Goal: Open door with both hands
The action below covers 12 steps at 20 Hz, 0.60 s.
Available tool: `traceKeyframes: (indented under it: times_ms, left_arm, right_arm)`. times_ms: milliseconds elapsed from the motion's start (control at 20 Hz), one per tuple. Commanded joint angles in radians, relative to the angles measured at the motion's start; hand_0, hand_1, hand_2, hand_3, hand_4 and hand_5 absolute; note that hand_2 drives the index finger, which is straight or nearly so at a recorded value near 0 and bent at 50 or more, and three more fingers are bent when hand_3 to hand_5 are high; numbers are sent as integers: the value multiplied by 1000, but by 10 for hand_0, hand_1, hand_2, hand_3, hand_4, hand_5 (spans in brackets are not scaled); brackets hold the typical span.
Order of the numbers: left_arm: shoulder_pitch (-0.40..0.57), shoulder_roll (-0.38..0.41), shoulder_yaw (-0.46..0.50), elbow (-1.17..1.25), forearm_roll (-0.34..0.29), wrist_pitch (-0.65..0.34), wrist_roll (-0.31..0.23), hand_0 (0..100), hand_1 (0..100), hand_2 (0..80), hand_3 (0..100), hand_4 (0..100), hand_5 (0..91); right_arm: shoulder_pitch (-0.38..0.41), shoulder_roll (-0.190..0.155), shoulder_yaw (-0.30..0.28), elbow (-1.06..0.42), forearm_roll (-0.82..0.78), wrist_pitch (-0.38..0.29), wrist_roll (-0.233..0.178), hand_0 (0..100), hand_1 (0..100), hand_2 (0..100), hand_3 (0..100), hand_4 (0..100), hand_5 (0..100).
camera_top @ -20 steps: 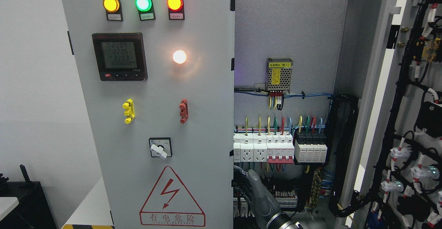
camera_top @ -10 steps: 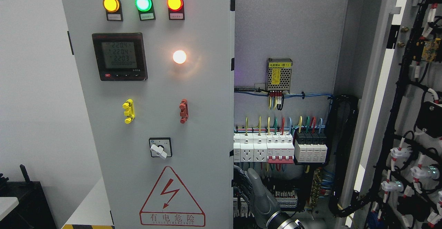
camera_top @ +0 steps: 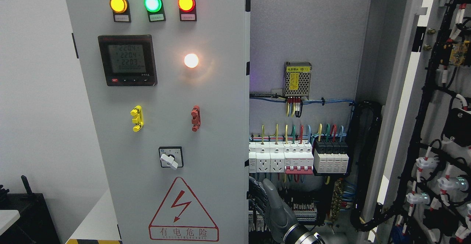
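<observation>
The grey left door [camera_top: 206, 126] of the electrical cabinet carries four indicator lamps, a meter, a rotary switch and a red hazard triangle. Its free edge [camera_top: 247, 133] stands slightly off the cabinet. The right door [camera_top: 401, 89] is swung wide open to the right, showing its wired inner side. My right hand [camera_top: 265, 203], grey with dark ribbed fingers [camera_top: 257, 196], rises from the bottom edge right of the middle. Its fingers stretch out against the inner side of the left door's free edge with the thumb raised; I cannot see whether they hook round it. My left hand is out of view.
Inside the cabinet are breakers and sockets [camera_top: 298, 157], a power supply [camera_top: 298, 79] and cable bundles [camera_top: 364, 163] close behind my hand. A dark stand [camera_top: 22, 214] and a white surface [camera_top: 94, 222] lie at the lower left beside a white wall.
My right hand has barely moved at the left door's edge. The doors have not visibly moved.
</observation>
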Motion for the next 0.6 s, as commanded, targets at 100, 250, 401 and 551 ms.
traceKeyframes:
  times_ms: [100, 250, 401, 551]
  left_arm:
    - [0, -34, 0, -29, 0, 0, 1, 0, 0, 0, 0, 42, 0]
    - [0, -34, 0, -29, -1, 0, 1, 0, 0, 0, 0, 42, 0]
    - [0, -34, 0, -29, 0, 0, 1, 0, 0, 0, 0, 42, 0]
    - [0, -34, 0, -29, 0, 0, 1, 0, 0, 0, 0, 42, 0]
  right_arm:
    - [-3, -1, -2, 7, -4, 0, 14, 0, 0, 0, 0, 0, 0]
    - [-10, -1, -1, 7, -55, 0, 14, 0, 0, 0, 0, 0, 0]
    - [-11, -6, -1, 7, -56, 1, 16, 0, 0, 0, 0, 0, 0]
    - [-11, -18, -1, 7, -58, 1, 17, 0, 0, 0, 0, 0, 0]
